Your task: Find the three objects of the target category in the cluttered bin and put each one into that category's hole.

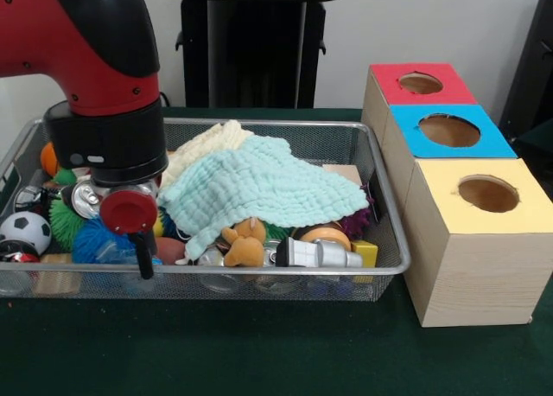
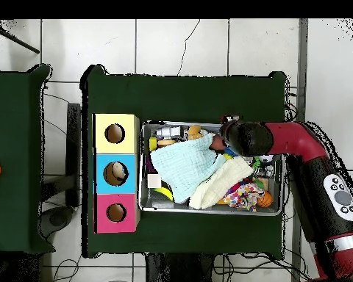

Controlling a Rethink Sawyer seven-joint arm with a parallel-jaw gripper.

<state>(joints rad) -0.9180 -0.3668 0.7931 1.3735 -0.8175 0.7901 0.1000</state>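
Wire bin (image 1: 387,240) on the green counter (image 1: 259,353), crammed with toys; mint cloth (image 1: 259,184) covers the middle, likely hiding targets. Gripper (image 1: 143,262) dips into the left clutter, apparently searching; cannot tell whether it is open. Three hole boxes (image 1: 475,232) wait right.

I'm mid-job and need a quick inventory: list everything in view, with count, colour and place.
Wire bin: one, silver, on the green table.
Cloth: one, mint, over the middle of the bin.
Cream cloth: one, behind the mint one.
Boxes: three in a row beside the bin, with red, blue and yellow tops, one hole each.
Soccer ball: one, black and white, at the bin's end.
Plush toy: one, tan, front of the bin.
Arm: one, red and black, over the bin.
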